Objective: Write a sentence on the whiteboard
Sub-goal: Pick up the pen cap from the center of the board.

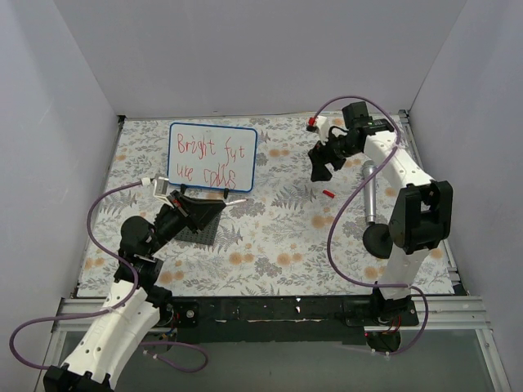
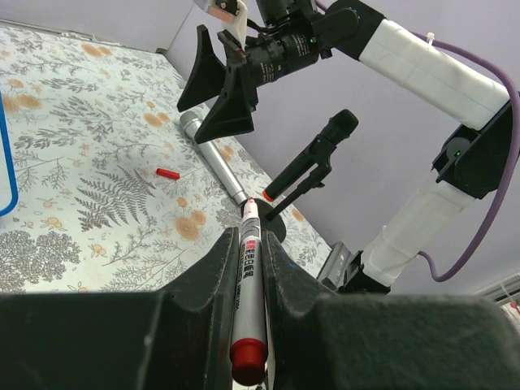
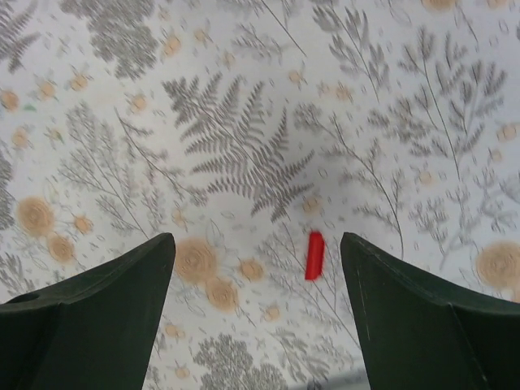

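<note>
The whiteboard (image 1: 243, 139), white with a thin blue rim, stands at the back left of the cloth. On it is the sentence (image 1: 211, 150) in red, two handwritten lines. Its blue rim (image 2: 11, 175) shows at the left edge of the left wrist view. Just below and in front of the board, my left gripper (image 1: 204, 208) (image 2: 250, 244) is shut on a grey marker (image 2: 250, 284), whose tip points right. The marker's red cap (image 1: 328, 193) (image 2: 167, 173) (image 3: 314, 255) lies loose on the cloth. My right gripper (image 1: 321, 167) (image 3: 257, 244) hangs open above the cap, nothing between its fingers.
A dark studded plate (image 1: 200, 227) lies under the left gripper. A silver cylinder (image 1: 368, 192) (image 2: 213, 158) lies on the right, with a black round-based stand (image 1: 377, 238) (image 2: 313, 162) at its near end. White walls close in the flowered cloth (image 1: 278, 245).
</note>
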